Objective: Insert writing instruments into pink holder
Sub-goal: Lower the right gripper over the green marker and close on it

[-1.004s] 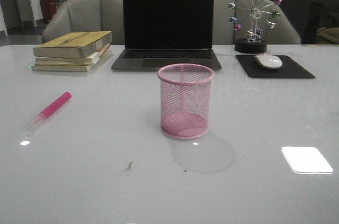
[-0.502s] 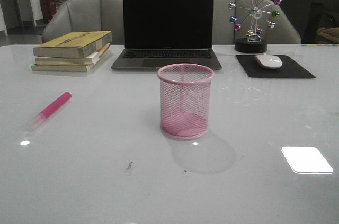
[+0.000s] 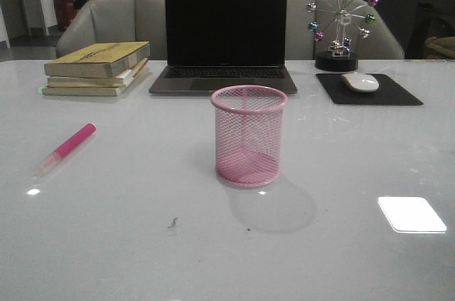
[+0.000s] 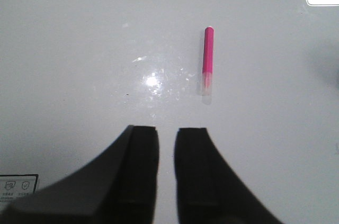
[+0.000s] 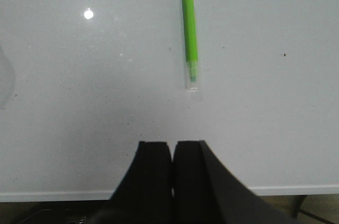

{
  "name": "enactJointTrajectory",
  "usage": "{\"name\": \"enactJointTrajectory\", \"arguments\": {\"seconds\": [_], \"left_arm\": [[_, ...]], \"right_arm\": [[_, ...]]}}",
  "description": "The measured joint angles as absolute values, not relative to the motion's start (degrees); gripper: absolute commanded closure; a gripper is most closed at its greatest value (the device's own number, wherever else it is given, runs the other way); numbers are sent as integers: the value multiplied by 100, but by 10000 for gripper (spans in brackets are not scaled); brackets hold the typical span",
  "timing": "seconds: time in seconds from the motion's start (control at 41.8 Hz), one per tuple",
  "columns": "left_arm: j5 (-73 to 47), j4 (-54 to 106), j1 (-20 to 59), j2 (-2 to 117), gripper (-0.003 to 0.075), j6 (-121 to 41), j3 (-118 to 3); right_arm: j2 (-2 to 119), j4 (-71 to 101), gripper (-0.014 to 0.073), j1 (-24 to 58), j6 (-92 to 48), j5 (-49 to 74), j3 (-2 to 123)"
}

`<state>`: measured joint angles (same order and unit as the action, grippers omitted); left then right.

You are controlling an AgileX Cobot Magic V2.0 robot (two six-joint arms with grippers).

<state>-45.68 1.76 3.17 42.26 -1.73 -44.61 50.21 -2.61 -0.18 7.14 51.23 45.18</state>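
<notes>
Front view: the pink holder (image 3: 249, 136) stands upright at the worktop (image 3: 142, 244) centre, empty. The pink pen (image 3: 65, 149) lies flat at its 9 o'clock, well apart. No claw is visible here.

Left wrist view: the left claw (image 4: 166, 168) hangs above the worktop, narrowly parted, empty. The pink pen (image 4: 207, 60) lies at its 1 o'clock. Judged light, rigid, smooth; grip across mid-barrel, clear of the translucent cap.

Right wrist view: the right claw (image 5: 172, 173) is nearly closed, empty. The green pen (image 5: 189, 40) lies at its 12 o'clock. Same handling; it may roll if nudged.
</notes>
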Motion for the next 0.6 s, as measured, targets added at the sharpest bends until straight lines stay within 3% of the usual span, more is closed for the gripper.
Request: {"name": "enactJointTrajectory", "arguments": {"seconds": [0.072, 0.167, 0.382, 0.598], "left_arm": [[-4557, 176, 317, 4238, 134, -173, -4461], [-4557, 176, 317, 4238, 106, -173, -4450], [-4462, 269, 488, 4238, 106, -189, -4439], [-4345, 309, 1671, 4238, 106, -278, -4354]], "right_arm": [[5120, -261, 112, -18, 714, 5123, 4518], [5181, -261, 13, -18, 714, 5112, 4518], [5208, -261, 13, -18, 714, 5076, 4518], [5560, -261, 13, -18, 714, 4876, 4518]]}}
